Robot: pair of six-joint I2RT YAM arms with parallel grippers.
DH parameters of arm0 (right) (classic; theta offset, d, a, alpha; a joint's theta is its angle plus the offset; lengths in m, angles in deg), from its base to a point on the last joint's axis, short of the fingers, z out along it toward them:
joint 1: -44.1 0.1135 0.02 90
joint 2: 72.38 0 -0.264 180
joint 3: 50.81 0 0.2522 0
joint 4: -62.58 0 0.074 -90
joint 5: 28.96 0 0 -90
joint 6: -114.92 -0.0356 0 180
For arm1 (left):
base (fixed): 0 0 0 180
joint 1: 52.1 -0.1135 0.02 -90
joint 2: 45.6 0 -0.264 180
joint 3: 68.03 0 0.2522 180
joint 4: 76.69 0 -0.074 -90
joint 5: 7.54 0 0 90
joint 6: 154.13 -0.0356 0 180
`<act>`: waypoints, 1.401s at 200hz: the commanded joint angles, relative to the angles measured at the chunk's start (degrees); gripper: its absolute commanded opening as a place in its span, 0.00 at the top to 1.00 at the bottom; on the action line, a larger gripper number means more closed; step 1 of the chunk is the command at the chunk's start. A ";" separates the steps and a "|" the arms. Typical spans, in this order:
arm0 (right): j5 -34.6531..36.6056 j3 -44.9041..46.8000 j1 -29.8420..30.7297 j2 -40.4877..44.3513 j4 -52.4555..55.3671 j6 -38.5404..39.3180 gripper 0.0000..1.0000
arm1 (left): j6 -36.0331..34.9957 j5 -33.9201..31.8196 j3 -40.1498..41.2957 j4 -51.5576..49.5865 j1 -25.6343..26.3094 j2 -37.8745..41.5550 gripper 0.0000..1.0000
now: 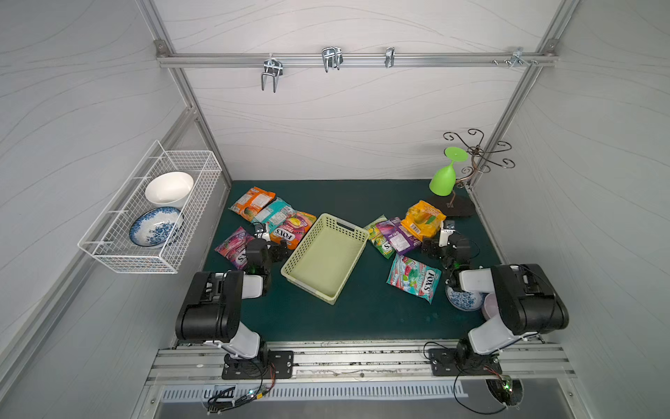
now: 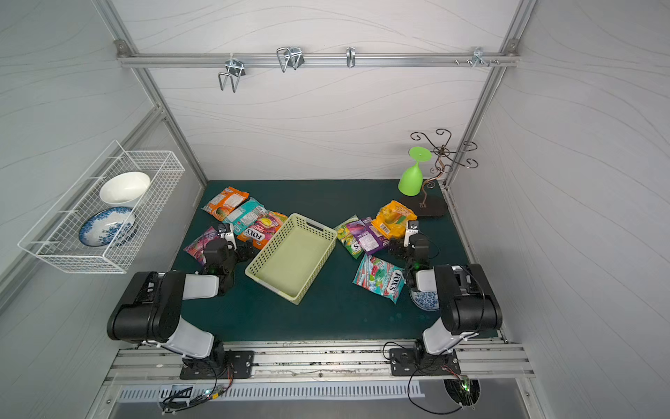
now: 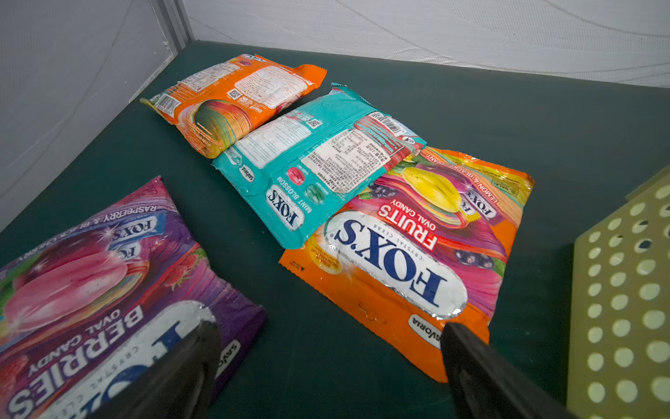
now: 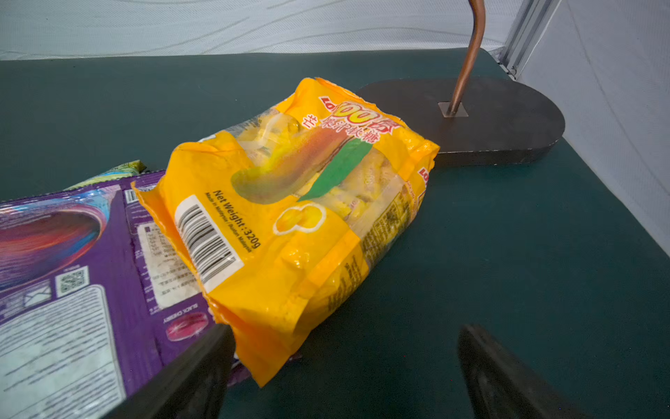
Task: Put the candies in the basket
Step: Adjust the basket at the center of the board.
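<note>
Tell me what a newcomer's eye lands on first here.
The empty pale yellow-green basket sits askew mid-mat, with glossy candy bags strewn on both sides: four on the left, including the orange Fruits bag, four on the right, including the yellow bag. Next, the lime-green goblet, upside down on the scrolled stand in the far right corner.

Both arms share one build: the left arm (image 1: 212,308) and the right arm (image 1: 525,301) have bulky glossy black joint housings joined by smooth white links. Each stands on a flat black base plate (image 1: 258,364), fixed with small silver screws to the aluminium rail (image 1: 362,357). Thin black cables (image 1: 471,408) loop from the bases, with reddish wires (image 1: 272,377) beside them. The left gripper (image 3: 328,323) and right gripper (image 4: 344,330) carry matte black, tapering fingers (image 3: 482,373) — a white wrist block (image 1: 444,237) sits behind.
</note>
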 commanded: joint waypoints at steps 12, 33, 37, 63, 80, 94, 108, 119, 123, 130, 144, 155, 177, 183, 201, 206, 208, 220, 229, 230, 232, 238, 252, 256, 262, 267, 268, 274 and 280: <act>0.74 -0.07 -0.09 0.32 -1.24 -0.33 0.01 | -0.29 -0.38 -1.71 2.73 0.24 -0.24 0.02; 0.67 -0.07 -0.10 0.39 -1.24 -0.33 0.01 | -0.31 -0.38 -1.71 2.70 0.24 -0.33 0.01; 0.67 -0.07 -0.14 0.35 -1.35 -0.28 0.01 | -0.31 -0.38 -1.71 2.81 0.24 -0.30 0.01; 0.68 -0.07 -0.14 0.46 -1.32 -0.33 0.01 | -0.35 -0.38 -1.70 2.75 0.25 -0.37 0.01; 0.70 -0.07 -0.10 0.42 -1.27 -0.31 0.01 | -0.36 -0.38 -1.71 2.74 0.26 -0.30 0.02; 0.69 -0.07 -0.13 0.36 -1.27 -0.31 0.01 | -0.32 -0.46 -1.71 2.82 0.24 -0.46 0.02; 0.65 -0.07 -0.19 0.33 -1.28 -0.32 0.01 | -0.42 -0.38 -1.72 2.73 0.25 -0.37 0.01; 0.60 -0.07 -0.21 0.37 -1.24 -0.30 0.01 | -0.31 -0.39 -1.71 2.83 0.24 -0.31 0.02; 0.59 -0.07 -0.25 0.36 -1.21 -0.33 0.01 | -0.33 -0.45 -1.71 2.82 0.24 -0.36 0.02; 0.65 -0.07 -0.22 0.35 -1.29 -0.34 0.01 | -0.33 -0.47 -1.71 2.84 0.24 -0.36 0.01; 0.64 -0.17 -0.23 0.40 -1.07 -0.34 0.01 | -0.37 -0.45 -1.64 2.82 0.24 -0.22 0.02; 0.63 -0.07 -0.18 0.50 -1.25 -0.28 0.01 | -0.29 -0.38 -1.62 2.89 0.24 -0.24 0.01; 2.80 -0.69 0.32 1.67 0.49 -0.30 0.01 | -0.89 0.71 -2.36 1.43 0.24 0.69 0.01; 3.10 -2.01 0.34 3.27 4.58 -0.44 0.01 | -1.15 1.35 -3.66 -2.19 0.24 2.04 0.01; 4.78 -6.25 0.77 8.01 14.92 -0.59 0.01 | -1.06 1.80 -8.85 -14.88 0.24 7.01 0.01; 4.99 -6.83 0.88 9.15 16.60 -0.68 0.01 | -1.02 2.15 -10.12 -18.08 0.24 8.20 0.01; 5.07 -7.08 0.90 9.56 17.30 -0.81 0.01 | -1.04 2.38 -10.69 -19.28 0.24 8.67 0.01; 5.34 -8.17 0.89 12.41 21.46 -2.47 0.01 | -1.21 3.89 -14.29 -27.99 0.24 10.99 0.01; 5.10 -8.93 0.97 14.72 24.57 -3.70 0.01 | -1.76 5.51 -17.81 -35.27 0.24 12.34 0.01; 5.04 -9.03 0.97 14.95 24.94 -3.86 0.01 | -1.77 5.68 -18.24 -36.09 0.24 12.49 0.01; 5.04 -9.24 0.99 15.41 25.76 -4.13 0.01 | -1.82 5.90 -19.12 -37.76 0.24 12.75 0.01; 4.81 -9.99 0.98 16.82 28.21 -4.98 0.01 | -1.95 6.92 -21.70 -42.79 0.24 13.41 0.01; 4.61 -11.82 0.99 20.47 34.58 -8.45 0.01 | -2.15 8.79 -27.58 -54.12 0.25 14.59 0.02; 4.29 -12.30 0.97 21.57 36.34 -9.51 0.01 | -2.14 9.16 -29.02 -57.05 0.24 14.93 0.02; 3.67 -12.83 0.97 23.33 38.73 -10.97 0.01 | -1.69 9.37 -30.96 -61.45 0.24 15.41 0.02; 3.11 -13.14 0.97 24.59 40.59 -12.24 0.01 | -1.27 9.70 -32.19 -64.55 0.24 15.93 0.02; 2.99 -13.15 1.01 24.85 40.90 -12.52 0.01 | -1.13 9.76 -32.46 -65.14 0.24 16.00 0.02; 2.28 -13.41 1.03 26.50 42.98 -14.48 0.01 | -0.48 10.23 -33.61 -68.33 0.24 16.66 0.01; 1.58 -13.62 0.93 28.00 44.95 -16.71 0.01 | 0.28 10.74 -34.61 -71.03 0.24 17.20 0.02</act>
